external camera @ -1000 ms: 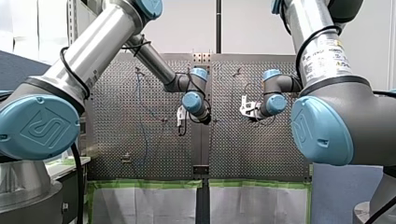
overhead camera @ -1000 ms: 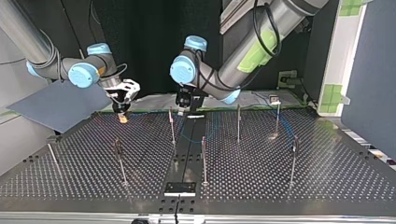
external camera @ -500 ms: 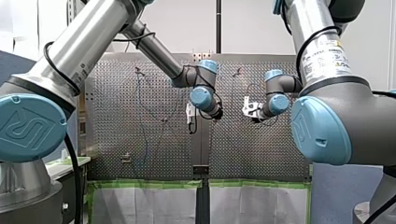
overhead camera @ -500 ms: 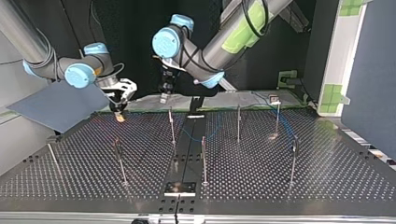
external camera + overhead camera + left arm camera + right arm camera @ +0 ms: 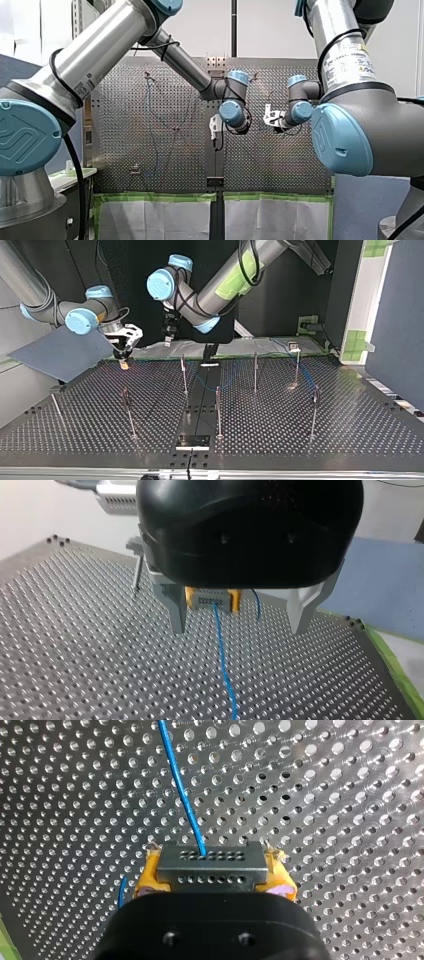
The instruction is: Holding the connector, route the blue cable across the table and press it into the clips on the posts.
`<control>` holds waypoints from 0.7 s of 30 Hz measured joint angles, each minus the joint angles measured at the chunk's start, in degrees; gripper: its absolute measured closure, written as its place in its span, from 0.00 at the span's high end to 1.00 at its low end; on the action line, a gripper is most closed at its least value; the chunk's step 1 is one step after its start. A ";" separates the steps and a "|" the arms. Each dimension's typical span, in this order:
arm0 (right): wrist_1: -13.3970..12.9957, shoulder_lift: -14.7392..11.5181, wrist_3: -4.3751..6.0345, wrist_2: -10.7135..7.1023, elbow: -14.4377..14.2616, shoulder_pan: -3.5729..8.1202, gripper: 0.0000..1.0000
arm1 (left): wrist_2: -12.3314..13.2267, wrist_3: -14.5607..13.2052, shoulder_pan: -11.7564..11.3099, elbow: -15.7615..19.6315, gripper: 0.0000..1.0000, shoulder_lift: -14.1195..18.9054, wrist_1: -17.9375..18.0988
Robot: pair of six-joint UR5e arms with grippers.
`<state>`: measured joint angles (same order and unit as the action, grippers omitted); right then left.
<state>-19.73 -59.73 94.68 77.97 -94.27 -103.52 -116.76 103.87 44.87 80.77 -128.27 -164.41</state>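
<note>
My right gripper [image 5: 212, 870] is shut on the grey connector [image 5: 210, 861], its yellow pads [image 5: 146, 879] pressing both ends. The blue cable [image 5: 181, 795] runs out of the connector over the perforated table. At the top view's far left, that gripper [image 5: 123, 360] hangs just above the table's back edge. My left gripper [image 5: 236, 629] is open and empty, its metal fingers [image 5: 176, 614] framing the connector [image 5: 212, 600] a short way ahead. It hangs in the air [image 5: 168, 341] beside my right gripper. The cable [image 5: 207, 385] sags between the posts [image 5: 183, 371].
Several thin posts stand on the table [image 5: 300, 440], among them one near the middle [image 5: 218, 407] and one toward the top view's right [image 5: 314, 412]. A grey-blue panel [image 5: 60, 352] leans at the back left of the top view. Green tape edges the far side.
My left arm has swung toward the top view's left, nearing my right gripper. My right gripper has drifted slightly left with the connector.
</note>
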 joint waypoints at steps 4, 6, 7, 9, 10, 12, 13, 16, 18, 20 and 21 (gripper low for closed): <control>-0.03 0.00 -0.13 0.00 0.00 0.17 0.02 | -0.28 0.70 -0.28 -2.27 1.00 -2.27 -0.81; -0.05 0.00 -0.20 0.00 0.00 0.23 0.02 | -0.32 0.91 -0.39 -3.39 1.00 -3.39 -1.13; -0.05 0.00 -0.22 0.00 0.00 0.25 0.02 | -0.34 1.00 -0.41 -3.87 1.00 -3.86 -1.21; -0.06 0.00 -0.25 0.00 0.00 0.27 0.02 | -0.39 1.28 -0.45 -5.00 1.00 -4.70 -1.30; -0.08 0.00 -0.25 0.00 0.00 0.27 0.02 | -0.40 1.42 -0.48 -5.51 1.00 -4.92 -1.30; -0.09 0.00 -0.26 -0.07 0.00 0.25 0.02 | -0.45 1.69 -0.58 -6.74 1.00 -5.24 -1.26; -0.10 0.00 -0.26 -0.16 0.00 0.25 0.02 | -0.48 1.78 -0.64 -7.31 1.00 -5.31 -1.24; -0.13 0.00 -0.27 -0.80 0.00 0.25 0.02 | -0.77 2.00 -0.90 -9.05 1.00 -5.40 -1.21; -0.14 0.00 -0.27 -1.27 0.00 0.26 0.02 | -0.87 2.10 -1.12 -10.24 1.00 -5.43 -1.20; -0.14 0.00 -0.27 -1.52 0.00 0.27 0.02 | -0.83 2.22 -1.31 -11.29 1.00 -5.63 -1.27; -0.14 0.00 -0.27 -1.61 0.00 0.26 0.02 | -0.77 2.28 -1.40 -11.98 1.00 -5.97 -1.53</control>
<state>-19.87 -59.74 94.41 76.36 -94.27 -103.26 -117.53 106.15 43.47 68.79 -134.24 -165.94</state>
